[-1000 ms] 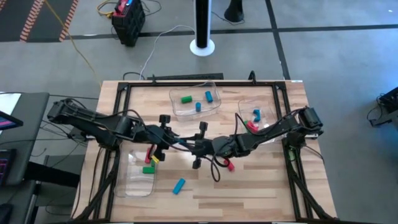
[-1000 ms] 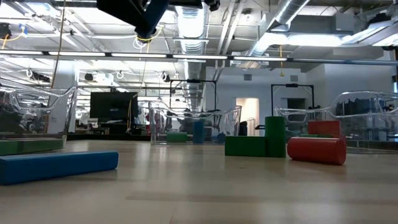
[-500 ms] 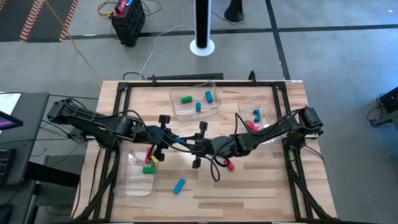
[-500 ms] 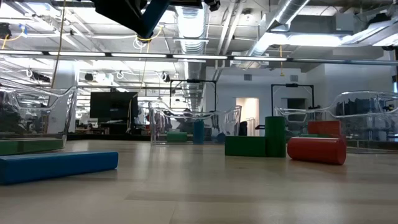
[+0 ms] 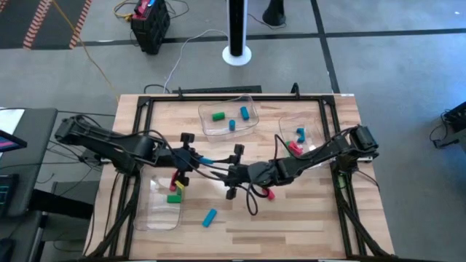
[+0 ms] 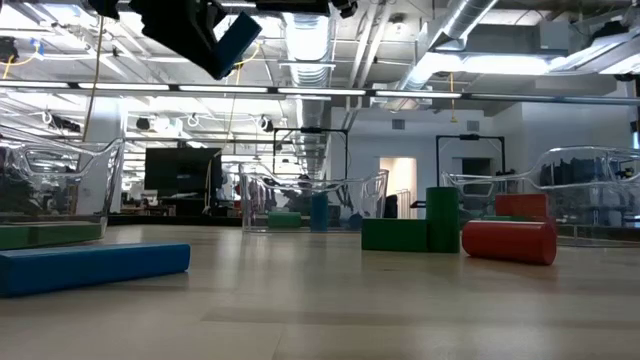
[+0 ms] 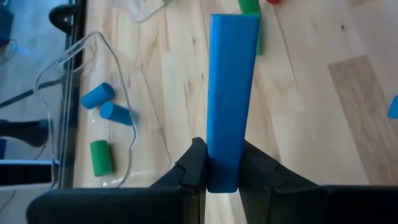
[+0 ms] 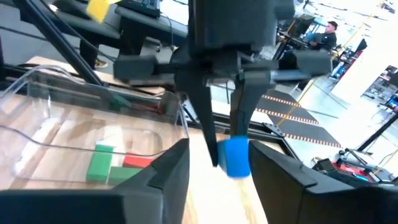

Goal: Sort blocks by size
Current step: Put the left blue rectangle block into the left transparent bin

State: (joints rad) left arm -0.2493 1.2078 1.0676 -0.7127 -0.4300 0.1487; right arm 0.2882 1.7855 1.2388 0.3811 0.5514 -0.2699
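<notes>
Three clear trays sit on the bench [image 5: 291, 218]. The far tray [image 5: 228, 118] holds a green and two blue blocks; the right-side tray [image 5: 300, 135] a blue and a red; the tray at the left [image 5: 163, 202] green and red bars. A blue block [image 5: 210, 217] and a red cylinder [image 5: 269, 194] lie loose on the wood. Mid-bench, the left gripper [image 7: 224, 176] has its jaws clamped on a long blue bar [image 7: 231, 93]. The right gripper [image 8: 214, 180] faces it with jaws spread apart, holding nothing. The low view shows a green pair [image 6: 410, 228] standing beside the red cylinder.

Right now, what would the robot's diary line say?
left pincer: shut on long blue bar block | right pincer: open, facing it | handover above wooden table
</notes>
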